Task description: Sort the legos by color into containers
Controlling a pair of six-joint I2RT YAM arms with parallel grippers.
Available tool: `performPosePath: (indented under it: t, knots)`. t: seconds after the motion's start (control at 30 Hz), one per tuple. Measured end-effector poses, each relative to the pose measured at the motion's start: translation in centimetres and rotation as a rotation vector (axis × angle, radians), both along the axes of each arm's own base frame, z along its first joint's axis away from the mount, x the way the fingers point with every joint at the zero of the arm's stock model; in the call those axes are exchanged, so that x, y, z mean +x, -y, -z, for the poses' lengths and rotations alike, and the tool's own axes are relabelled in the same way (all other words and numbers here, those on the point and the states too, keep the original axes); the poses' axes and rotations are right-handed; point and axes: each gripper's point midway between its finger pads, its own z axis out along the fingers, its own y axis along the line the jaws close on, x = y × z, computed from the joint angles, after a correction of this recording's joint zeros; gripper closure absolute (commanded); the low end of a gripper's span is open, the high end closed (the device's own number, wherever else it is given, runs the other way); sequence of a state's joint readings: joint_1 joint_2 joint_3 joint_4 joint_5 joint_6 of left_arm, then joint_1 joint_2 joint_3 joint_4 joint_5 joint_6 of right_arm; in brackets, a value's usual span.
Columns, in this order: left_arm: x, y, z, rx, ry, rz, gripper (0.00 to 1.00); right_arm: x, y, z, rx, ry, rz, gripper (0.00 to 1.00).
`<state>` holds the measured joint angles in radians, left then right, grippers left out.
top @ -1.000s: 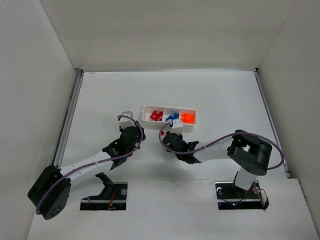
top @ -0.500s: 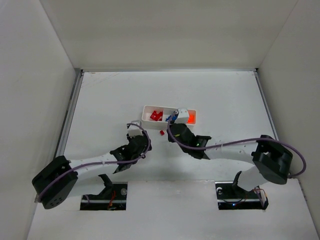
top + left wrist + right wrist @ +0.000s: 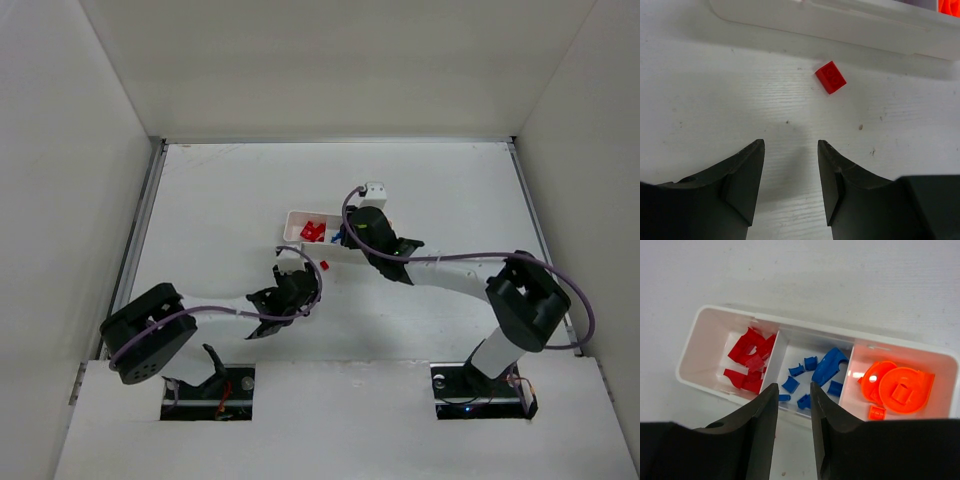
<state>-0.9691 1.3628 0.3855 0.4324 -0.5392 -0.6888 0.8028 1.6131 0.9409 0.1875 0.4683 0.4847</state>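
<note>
The long white tray (image 3: 730, 314) has three compartments holding red legos (image 3: 747, 362), blue legos (image 3: 826, 367) and orange legos (image 3: 900, 387). It also shows in the top view (image 3: 296, 220), partly hidden by my right arm. One red brick (image 3: 830, 77) lies on the table just in front of the tray (image 3: 840, 22), and it shows in the top view too (image 3: 324, 265). My left gripper (image 3: 790, 150) is open and empty, a short way before that brick (image 3: 305, 282). My right gripper (image 3: 792, 390) is open and empty above the blue compartment (image 3: 352, 236).
White walls enclose the white table (image 3: 220, 200) on the left, right and far sides. A metal rail (image 3: 140, 230) runs along the left edge. Both arms lie low across the near middle of the table.
My left gripper has swung right and down to just short of the red brick. My right gripper has moved from the table in front of the tray to above the tray.
</note>
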Motion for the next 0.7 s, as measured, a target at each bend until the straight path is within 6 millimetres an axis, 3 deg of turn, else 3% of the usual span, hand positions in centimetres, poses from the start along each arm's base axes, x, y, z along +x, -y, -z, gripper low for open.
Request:
performPosePath:
  t: [0.2,0.4,0.7]
  knots:
    - [1.0,1.4,0.4,0.016,0.004,0.005,0.56,-0.4,-0.2,-0.7,0.021,0.006,-0.025,0.62]
    - [2.2,2.5,0.5,0.028,0.020,0.000,0.56,-1.9,1.1,-1.3,0.043,0.016,-0.029,0.63]
    - [4.1,4.5,0.5,0.050,0.048,-0.001,0.54,-4.1,2.6,1.5,0.037,-0.030,-0.026,0.63]
